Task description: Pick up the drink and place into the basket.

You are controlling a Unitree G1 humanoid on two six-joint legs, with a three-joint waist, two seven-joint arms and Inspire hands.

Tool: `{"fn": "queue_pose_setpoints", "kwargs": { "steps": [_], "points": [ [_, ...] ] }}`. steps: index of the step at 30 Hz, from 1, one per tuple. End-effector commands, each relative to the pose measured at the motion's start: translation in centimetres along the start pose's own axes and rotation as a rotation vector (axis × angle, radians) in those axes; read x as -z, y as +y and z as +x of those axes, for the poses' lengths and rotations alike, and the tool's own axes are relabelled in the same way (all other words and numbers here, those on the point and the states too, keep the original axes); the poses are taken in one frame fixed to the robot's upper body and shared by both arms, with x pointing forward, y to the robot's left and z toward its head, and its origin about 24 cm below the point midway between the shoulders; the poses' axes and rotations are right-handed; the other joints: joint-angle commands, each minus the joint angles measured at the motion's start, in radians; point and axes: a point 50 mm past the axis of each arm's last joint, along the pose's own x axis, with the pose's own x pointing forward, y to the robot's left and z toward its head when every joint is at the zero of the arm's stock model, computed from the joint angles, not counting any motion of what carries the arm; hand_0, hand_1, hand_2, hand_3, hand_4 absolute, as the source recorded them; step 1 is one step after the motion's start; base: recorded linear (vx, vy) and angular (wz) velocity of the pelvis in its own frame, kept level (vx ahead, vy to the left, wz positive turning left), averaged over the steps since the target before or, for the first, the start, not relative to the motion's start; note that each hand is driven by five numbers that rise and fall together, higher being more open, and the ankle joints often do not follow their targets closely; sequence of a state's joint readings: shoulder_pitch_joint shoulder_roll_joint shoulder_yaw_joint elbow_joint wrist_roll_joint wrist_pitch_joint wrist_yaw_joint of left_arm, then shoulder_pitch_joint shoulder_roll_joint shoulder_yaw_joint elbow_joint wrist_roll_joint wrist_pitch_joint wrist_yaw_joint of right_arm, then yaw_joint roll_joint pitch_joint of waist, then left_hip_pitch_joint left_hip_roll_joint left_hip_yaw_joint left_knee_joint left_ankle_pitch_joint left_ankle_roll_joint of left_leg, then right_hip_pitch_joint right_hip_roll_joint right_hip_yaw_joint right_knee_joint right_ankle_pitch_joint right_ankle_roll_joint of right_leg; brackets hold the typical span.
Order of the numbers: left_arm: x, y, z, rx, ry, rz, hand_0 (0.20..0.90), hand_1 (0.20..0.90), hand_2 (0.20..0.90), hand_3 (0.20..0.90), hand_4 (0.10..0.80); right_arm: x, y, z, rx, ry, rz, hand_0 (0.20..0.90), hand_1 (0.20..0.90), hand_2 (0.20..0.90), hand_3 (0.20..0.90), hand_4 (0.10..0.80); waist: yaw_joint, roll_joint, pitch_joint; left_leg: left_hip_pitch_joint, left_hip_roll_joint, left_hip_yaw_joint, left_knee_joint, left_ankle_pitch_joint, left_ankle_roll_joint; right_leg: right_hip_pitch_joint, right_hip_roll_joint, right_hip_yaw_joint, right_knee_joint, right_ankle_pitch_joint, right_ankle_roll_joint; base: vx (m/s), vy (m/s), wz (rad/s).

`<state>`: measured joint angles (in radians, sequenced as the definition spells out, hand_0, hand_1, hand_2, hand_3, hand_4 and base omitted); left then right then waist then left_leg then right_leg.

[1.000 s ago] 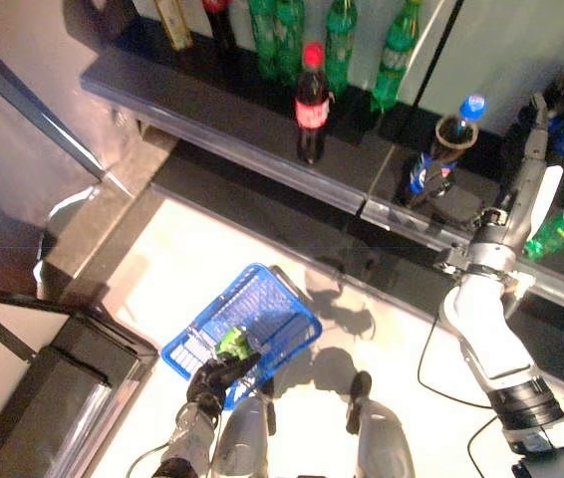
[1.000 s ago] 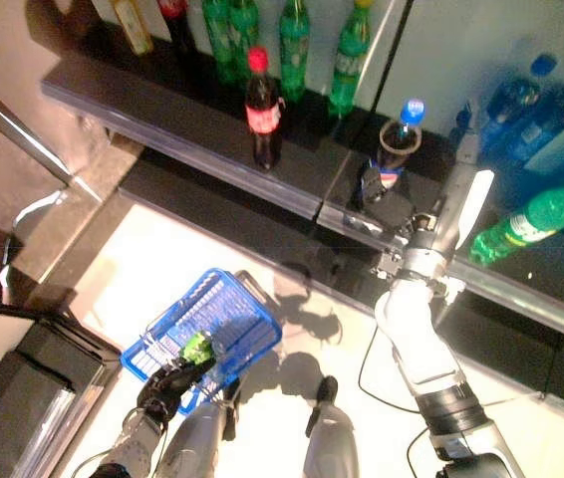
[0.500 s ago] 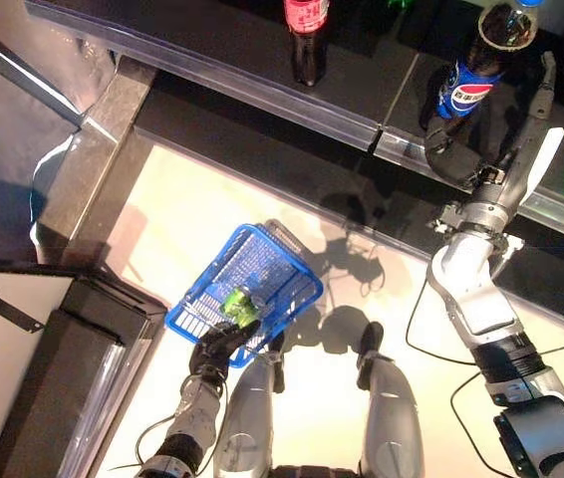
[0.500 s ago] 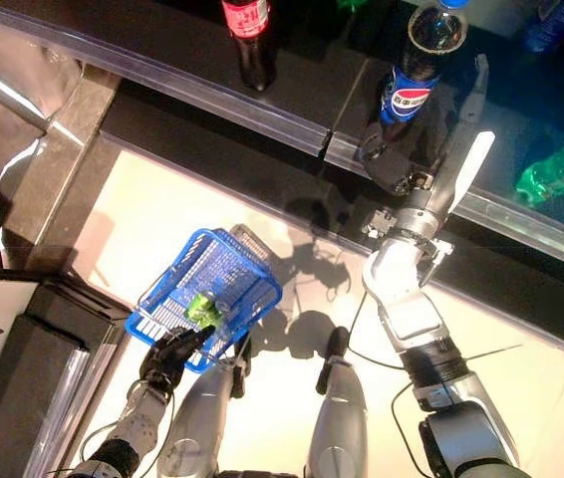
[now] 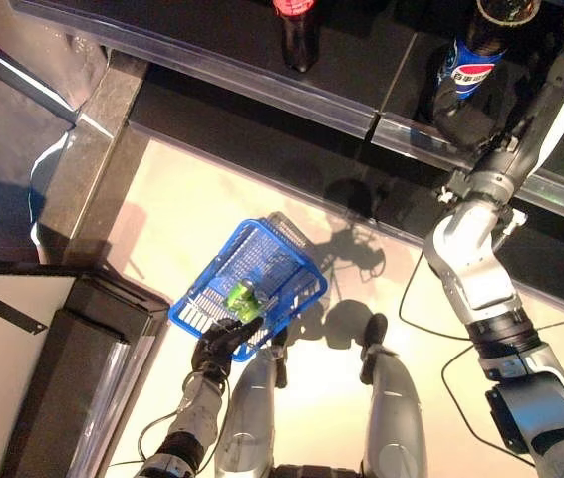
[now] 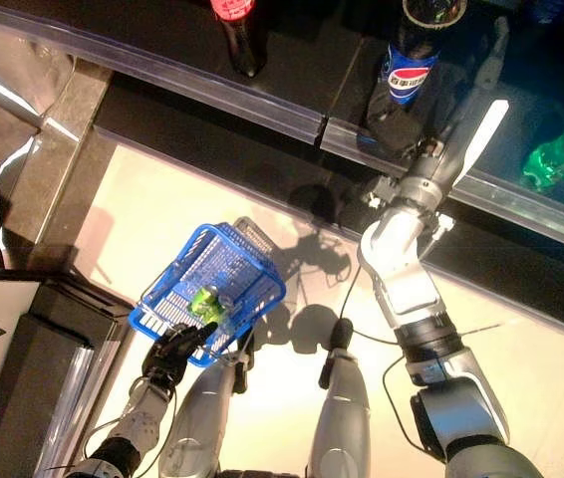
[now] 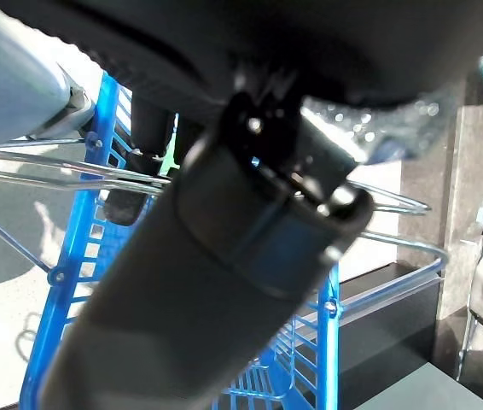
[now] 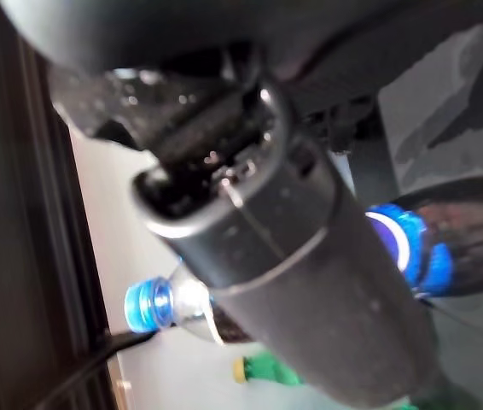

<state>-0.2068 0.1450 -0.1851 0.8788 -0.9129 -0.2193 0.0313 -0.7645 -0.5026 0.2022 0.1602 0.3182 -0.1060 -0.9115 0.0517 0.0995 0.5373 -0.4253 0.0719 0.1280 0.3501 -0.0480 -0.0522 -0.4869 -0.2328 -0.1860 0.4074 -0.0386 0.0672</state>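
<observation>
A dark cola bottle with a blue label (image 5: 473,55) stands upright on the black shelf (image 5: 212,50). My right hand (image 5: 461,112) is at its lower part, open, with the thumb (image 8: 310,256) stretched across the bottle (image 8: 152,303) in the right wrist view. Low over the pale floor hangs the blue wire basket (image 5: 262,261), with my left hand (image 5: 217,351) shut on its metal handle (image 7: 395,201). A green can (image 5: 244,296) lies inside the basket (image 6: 232,261).
A red-capped cola bottle (image 5: 295,25) stands further left on the shelf. A green bottle (image 6: 561,154) stands to the right of my right arm. The shelf's glassy front edge (image 5: 262,92) runs across. A dark cabinet (image 5: 73,378) stands at lower left.
The camera has tilted down, shifting the whole picture. My right hand has closed in on the base of the blue-label bottle. The basket and left hand keep their hold.
</observation>
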Motion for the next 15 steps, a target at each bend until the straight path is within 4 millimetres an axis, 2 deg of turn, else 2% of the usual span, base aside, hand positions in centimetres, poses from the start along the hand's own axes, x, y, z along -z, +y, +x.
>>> {"fn": "queue_pose_setpoints", "kwargs": {
  "steps": [1, 15],
  "points": [
    [3.0, 4.1, -2.7, -0.087, 0.099, 0.045, 0.300, 0.300, 0.300, 0.200, 0.100, -6.3, 0.7, 2.7, 0.022, -0.217, 0.166, 0.900, 0.900, 0.900, 0.900, 0.800, 0.013, 0.008, -0.017, -0.055, 0.007, -0.072, 0.098, 0.045, -0.002, 0.031, 0.016, -0.013, -0.073, 0.038, -0.030, 0.045, 0.016, 0.01],
    [2.8, 3.8, -2.5, -0.056, 0.124, 0.070, 0.300, 0.300, 0.300, 0.200, 0.100, -8.4, 2.0, 6.0, 0.030, -0.233, 0.103, 0.900, 0.900, 0.900, 0.900, 0.800, 0.046, 0.026, -0.017, -0.079, -0.010, -0.081, 0.081, 0.049, 0.006, 0.000, 0.004, -0.024, -0.059, 0.037, -0.032, 0.013, 0.000, 0.01]
  ]
}}
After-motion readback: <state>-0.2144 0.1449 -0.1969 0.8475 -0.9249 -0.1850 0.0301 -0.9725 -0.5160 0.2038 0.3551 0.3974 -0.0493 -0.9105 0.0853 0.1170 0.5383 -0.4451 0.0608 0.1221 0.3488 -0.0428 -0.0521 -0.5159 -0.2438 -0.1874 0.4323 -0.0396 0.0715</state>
